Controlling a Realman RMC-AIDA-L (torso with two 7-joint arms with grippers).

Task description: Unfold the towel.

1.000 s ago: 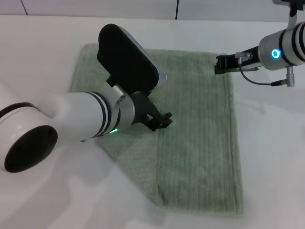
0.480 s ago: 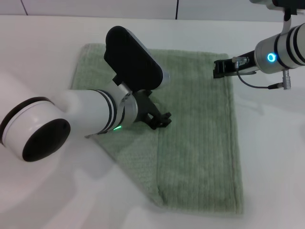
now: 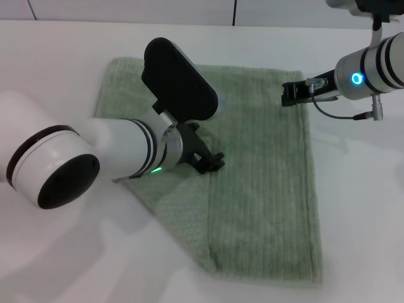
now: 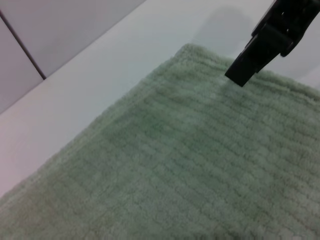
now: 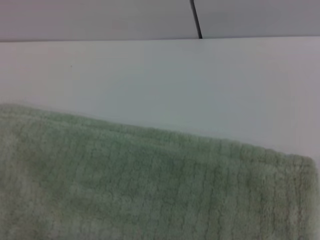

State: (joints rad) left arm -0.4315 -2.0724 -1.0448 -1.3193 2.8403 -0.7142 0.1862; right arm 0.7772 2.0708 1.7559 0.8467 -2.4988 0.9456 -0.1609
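towel lies folded on the table, left gripper on its mid fold, right gripper at far corner, can't tell if left's closed, right's closed, imo pinch top layer only b4 pulling.

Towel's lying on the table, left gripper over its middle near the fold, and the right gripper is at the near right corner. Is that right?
Not quite. In the head view the right gripper is at the far right corner of the towel, not the near one. The rest holds: the towel lies on the table, and the left gripper is over its middle near the fold.
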